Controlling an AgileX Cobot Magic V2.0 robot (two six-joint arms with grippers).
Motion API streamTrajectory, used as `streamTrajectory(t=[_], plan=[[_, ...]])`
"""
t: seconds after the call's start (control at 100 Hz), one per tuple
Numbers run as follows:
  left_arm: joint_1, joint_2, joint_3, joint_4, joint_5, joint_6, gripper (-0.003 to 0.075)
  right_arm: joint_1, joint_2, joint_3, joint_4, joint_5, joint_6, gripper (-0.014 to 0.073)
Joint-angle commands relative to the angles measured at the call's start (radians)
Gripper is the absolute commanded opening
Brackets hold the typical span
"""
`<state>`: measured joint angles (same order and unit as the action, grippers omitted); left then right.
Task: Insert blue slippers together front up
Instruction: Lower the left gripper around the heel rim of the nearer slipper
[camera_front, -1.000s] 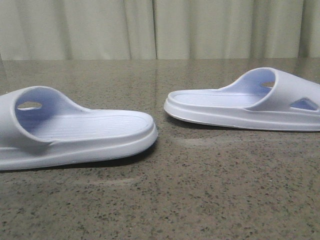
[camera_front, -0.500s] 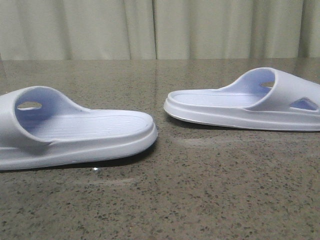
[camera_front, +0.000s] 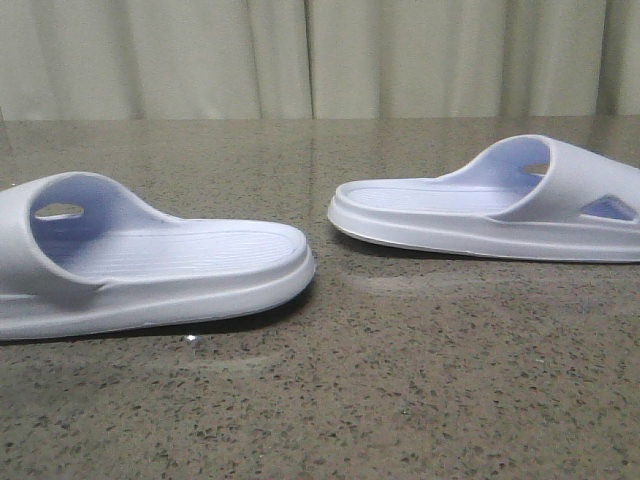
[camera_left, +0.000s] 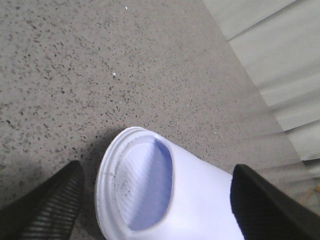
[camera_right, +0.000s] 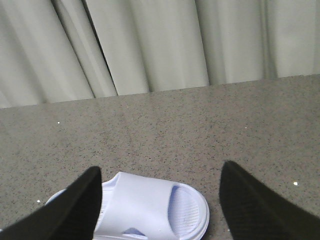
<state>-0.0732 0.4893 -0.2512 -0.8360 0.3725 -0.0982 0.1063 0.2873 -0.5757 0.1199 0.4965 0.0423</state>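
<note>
Soft, even light fills my front view, falling from above: each slipper throws only a thin dark shadow under its sole, the left slipper (camera_front: 150, 265) along its near edge, the right slipper (camera_front: 490, 205) beneath its heel end. The speckled stone table (camera_front: 420, 380) carries a faint sheen with pale reflections and one tiny bright glint near the left sole. The curtain (camera_front: 320, 55) looks flat and slightly hazy. Through my left wrist camera the picture is softer and greyer, my black fingers (camera_left: 45, 205) blurred at the edges. My right wrist picture is dimmer but clear.
</note>
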Motion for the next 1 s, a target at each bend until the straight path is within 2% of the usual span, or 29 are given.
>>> streamTrajectory(t=[0.0, 0.38, 0.62, 0.99], plan=[[0.004, 0.027, -0.025, -0.034, -0.054, -0.013, 0.0537, -0.006, 0.021, -0.033, 0.003, -0.086, -0.003, 0.0432], [0.004, 0.164, -0.025, -0.101, -0.035, -0.013, 0.0536, -0.006, 0.021, -0.033, 0.003, -0.086, -0.003, 0.0432], [0.004, 0.211, -0.025, -0.129, -0.035, -0.013, 0.0475, -0.006, 0.021, -0.033, 0.003, -0.086, -0.003, 0.0433], [0.004, 0.276, -0.025, -0.145, -0.015, -0.004, 0.0473, -0.006, 0.021, -0.033, 0.003, -0.086, -0.003, 0.0433]])
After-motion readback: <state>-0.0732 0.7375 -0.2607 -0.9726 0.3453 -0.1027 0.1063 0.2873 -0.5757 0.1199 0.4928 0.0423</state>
